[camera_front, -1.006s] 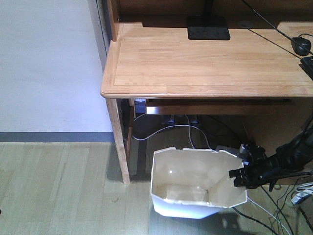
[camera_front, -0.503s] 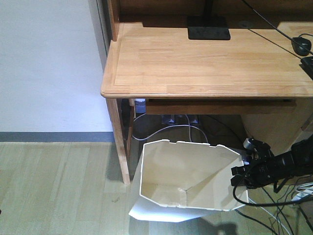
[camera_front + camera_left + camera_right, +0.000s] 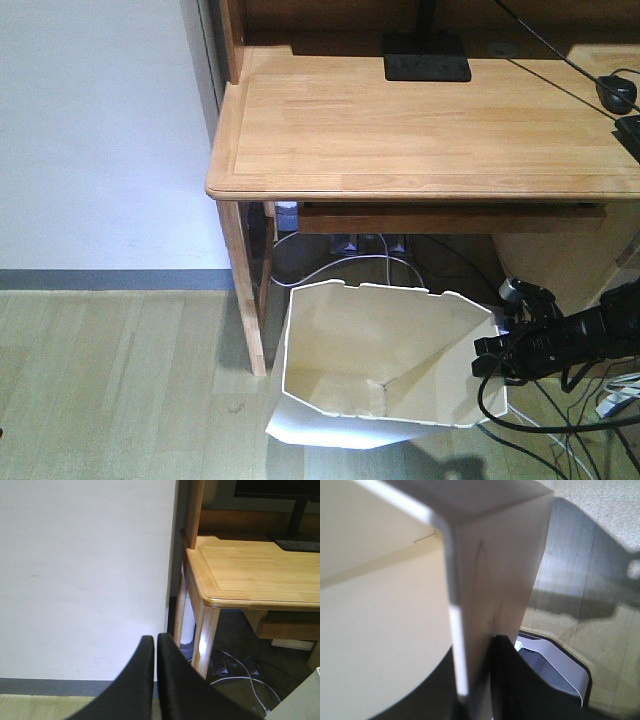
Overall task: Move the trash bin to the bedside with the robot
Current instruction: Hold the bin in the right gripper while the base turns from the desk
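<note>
The white trash bin (image 3: 380, 350) with its cream inside hangs tilted above the wood floor in front of the desk, its mouth facing the front camera. My right gripper (image 3: 492, 352) is shut on the bin's right rim. In the right wrist view the bin wall (image 3: 490, 570) runs between my two black fingers (image 3: 512, 680). My left gripper (image 3: 155, 642) is shut and empty, facing the white wall beside the desk leg. The bed is out of view.
The light wooden desk (image 3: 420, 130) stands right behind the bin, its left leg (image 3: 243, 285) close to the bin's left side. Cables and a power strip (image 3: 375, 250) lie under the desk. More cables (image 3: 590, 420) trail at the right. A white wall (image 3: 100, 130) fills the left.
The bin has been lifted and tipped, so its mouth now faces the camera more and looks larger. In the last half second it only shifted slightly with my right gripper.
</note>
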Controlling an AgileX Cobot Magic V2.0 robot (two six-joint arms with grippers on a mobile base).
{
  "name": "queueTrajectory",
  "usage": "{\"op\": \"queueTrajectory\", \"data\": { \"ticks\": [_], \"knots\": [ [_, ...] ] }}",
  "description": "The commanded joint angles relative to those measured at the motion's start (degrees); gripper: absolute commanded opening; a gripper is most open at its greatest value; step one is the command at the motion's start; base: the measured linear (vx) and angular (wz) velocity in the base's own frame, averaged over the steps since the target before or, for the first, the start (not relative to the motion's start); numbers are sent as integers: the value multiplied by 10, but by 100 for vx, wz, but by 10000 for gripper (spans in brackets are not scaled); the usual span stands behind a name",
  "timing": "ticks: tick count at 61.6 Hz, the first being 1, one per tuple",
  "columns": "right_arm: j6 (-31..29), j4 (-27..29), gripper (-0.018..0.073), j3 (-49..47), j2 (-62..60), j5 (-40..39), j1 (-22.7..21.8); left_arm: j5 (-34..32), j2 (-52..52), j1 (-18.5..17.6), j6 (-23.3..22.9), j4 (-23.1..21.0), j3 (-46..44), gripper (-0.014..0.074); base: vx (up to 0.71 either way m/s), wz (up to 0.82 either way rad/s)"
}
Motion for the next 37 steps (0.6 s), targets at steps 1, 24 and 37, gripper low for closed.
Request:
{"op": "queueTrajectory", "data": {
  "ticks": [1, 24, 37],
  "knots": [
    [-3, 15, -5, -3, -41, 144, 0, -40, -8, 0, -3, -3, 11, -6, 0, 0],
    [-3, 15, -5, -3, -41, 143, 0, -40, -8, 0, -3, -3, 11, -6, 0, 1],
    [-3, 15, -5, -3, -41, 143, 0, -40, -8, 0, -3, -3, 11, -6, -3, 12]
  ]
}}
